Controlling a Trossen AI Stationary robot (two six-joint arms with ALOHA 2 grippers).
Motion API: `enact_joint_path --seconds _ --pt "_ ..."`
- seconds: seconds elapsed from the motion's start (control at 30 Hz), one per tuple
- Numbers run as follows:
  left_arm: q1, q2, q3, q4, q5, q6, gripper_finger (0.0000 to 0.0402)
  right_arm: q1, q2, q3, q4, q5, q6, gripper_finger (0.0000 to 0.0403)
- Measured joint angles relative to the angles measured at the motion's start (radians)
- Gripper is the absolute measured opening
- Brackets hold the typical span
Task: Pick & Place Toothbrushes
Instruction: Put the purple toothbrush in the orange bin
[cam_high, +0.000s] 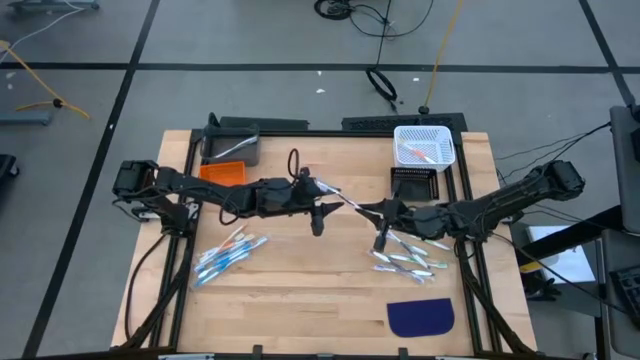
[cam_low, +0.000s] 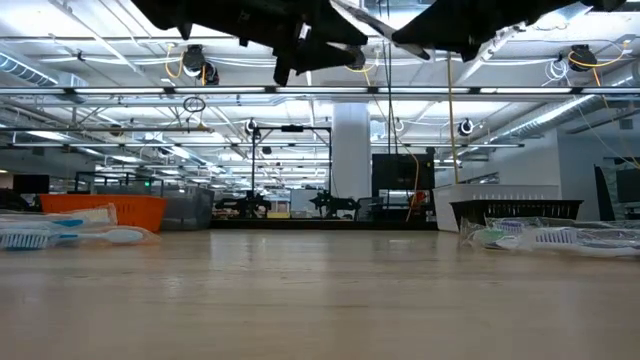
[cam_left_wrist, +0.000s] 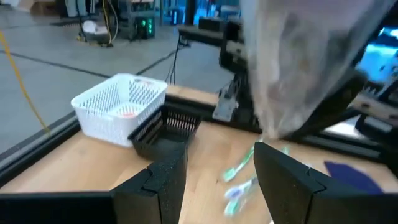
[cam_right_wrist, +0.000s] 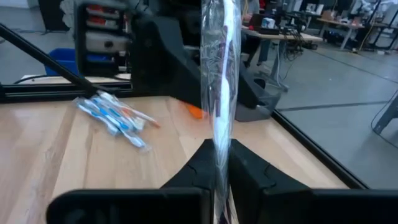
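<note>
My right gripper (cam_high: 374, 211) is shut on a toothbrush in a clear wrapper (cam_high: 345, 198), high above the middle of the table. The toothbrush reaches toward my left gripper (cam_high: 328, 200), which stands open right at its free end (cam_left_wrist: 280, 68). Two loose piles of toothbrushes lie flat on the table: blue ones (cam_high: 228, 256) at the near left and green ones (cam_high: 410, 262) at the near right. In the low view both arms show only along the top edge. My right gripper pinches the wrapped toothbrush's near end (cam_right_wrist: 217, 146) between its two fingers, coming level from the table's right side. The toothbrush juts out past the fingertips, roughly along them, lifted clear of the table. Whether my left gripper touches the wrapper's free end (cam_left_wrist: 267, 134), I cannot tell.
A white basket (cam_high: 425, 145) with pink toothbrushes stands at the far right, with a black basket (cam_high: 413, 183) in front of it. An orange basket (cam_high: 222, 172) and a dark bin (cam_high: 232, 146) stand at the far left. A dark blue mat (cam_high: 420, 317) lies near the front right.
</note>
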Motion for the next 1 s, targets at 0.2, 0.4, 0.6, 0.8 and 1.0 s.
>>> enact_joint_path --seconds 0.2,0.4,0.6,0.8,1.0 --pt "0.0 0.0 0.0 0.064 0.063 0.008 0.0189 -0.002 0.0 0.0 0.009 -0.003 -0.004 0.0016" --pt "0.0 0.0 0.0 0.09 0.118 0.017 0.0189 -0.002 0.0 0.0 0.03 -0.004 -0.025 0.0016" --pt "0.0 0.0 0.0 0.136 0.119 0.031 0.0188 -0.002 0.017 0.0 0.027 -0.01 -0.021 0.0016" --pt "0.0 0.0 0.0 0.146 0.118 0.036 0.0097 -0.002 0.018 0.0 0.029 -0.011 -0.016 0.0016" --pt "-0.001 0.0 0.0 0.142 0.132 0.054 0.0017 -0.001 0.019 0.0 0.029 -0.019 -0.022 0.0031"
